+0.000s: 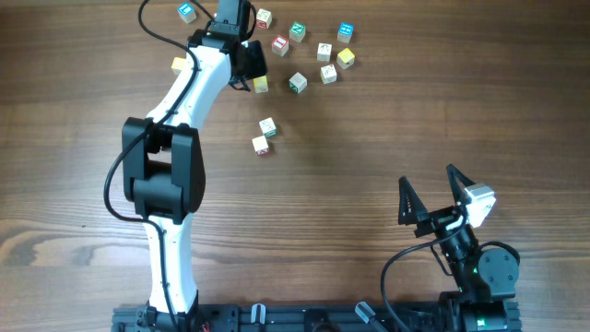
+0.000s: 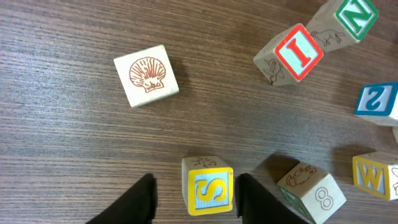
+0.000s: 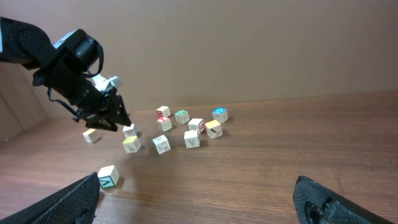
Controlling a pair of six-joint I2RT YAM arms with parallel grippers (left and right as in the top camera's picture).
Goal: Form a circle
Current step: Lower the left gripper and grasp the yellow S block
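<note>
Left tool, parted, straddles yellow S cube

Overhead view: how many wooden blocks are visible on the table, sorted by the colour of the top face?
Blue-topped blocks: 2
Green-topped block: 1
Red-topped block: 1
Yellow-topped blocks: 3
White or cream-topped blocks: 6
Total: 13 blocks in view.
</note>
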